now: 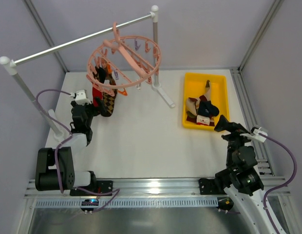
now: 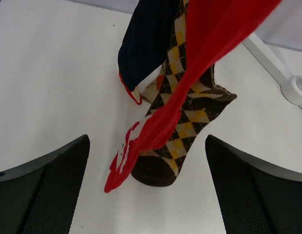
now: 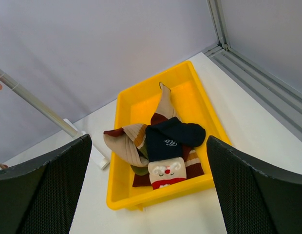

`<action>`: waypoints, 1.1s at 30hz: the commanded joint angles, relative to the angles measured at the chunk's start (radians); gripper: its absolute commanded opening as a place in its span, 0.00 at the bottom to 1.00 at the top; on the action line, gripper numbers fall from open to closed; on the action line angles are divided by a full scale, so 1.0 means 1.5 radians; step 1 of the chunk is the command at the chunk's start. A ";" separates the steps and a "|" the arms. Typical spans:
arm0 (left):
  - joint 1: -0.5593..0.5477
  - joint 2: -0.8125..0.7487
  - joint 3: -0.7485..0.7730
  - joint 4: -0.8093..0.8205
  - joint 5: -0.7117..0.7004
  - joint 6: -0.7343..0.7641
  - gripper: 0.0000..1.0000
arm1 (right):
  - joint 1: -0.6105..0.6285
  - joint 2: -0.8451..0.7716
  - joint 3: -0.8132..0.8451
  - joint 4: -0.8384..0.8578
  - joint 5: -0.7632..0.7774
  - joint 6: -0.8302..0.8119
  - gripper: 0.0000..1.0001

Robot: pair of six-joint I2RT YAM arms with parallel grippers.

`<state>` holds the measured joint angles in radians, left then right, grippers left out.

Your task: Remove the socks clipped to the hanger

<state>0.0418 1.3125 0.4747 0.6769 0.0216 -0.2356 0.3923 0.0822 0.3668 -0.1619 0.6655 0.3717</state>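
The round salmon-pink hanger (image 1: 125,57) hangs by its hook from the grey rail. Socks (image 1: 105,100) dangle from clips on its left side. In the left wrist view they are a red sock (image 2: 190,92), a brown and yellow argyle sock (image 2: 185,131) and a navy sock (image 2: 148,46), their toes well above the table. My left gripper (image 1: 95,108) is open just left of them, holding nothing. My right gripper (image 1: 223,123) is open and empty at the near end of the yellow bin (image 1: 190,95), which holds several loose socks (image 3: 163,146).
The grey rail (image 1: 83,39) rests on two white posts (image 1: 22,85), with a white foot (image 1: 163,95) between hanger and bin. Grey walls close the back and sides. An aluminium frame runs along the near edge.
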 commanded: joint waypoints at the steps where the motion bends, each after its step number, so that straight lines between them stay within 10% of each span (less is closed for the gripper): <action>1: 0.004 0.051 0.048 0.063 0.007 0.016 0.93 | -0.001 -0.010 0.016 0.000 -0.001 -0.010 1.00; 8: 0.003 0.075 0.078 0.044 0.032 -0.021 0.03 | -0.001 -0.012 0.021 -0.006 0.000 -0.011 1.00; 25: -0.263 -0.348 -0.027 -0.233 -0.120 -0.084 0.00 | 0.000 0.199 0.014 0.079 -0.094 -0.013 1.00; 33: -0.383 -0.433 -0.038 -0.321 -0.017 -0.099 0.00 | 0.000 0.246 0.013 0.104 -0.138 -0.029 1.00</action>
<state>-0.4877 0.6750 0.4145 0.2672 -0.0788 -0.3676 0.3923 0.4335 0.3676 -0.0723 0.5045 0.3489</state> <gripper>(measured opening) 0.009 0.996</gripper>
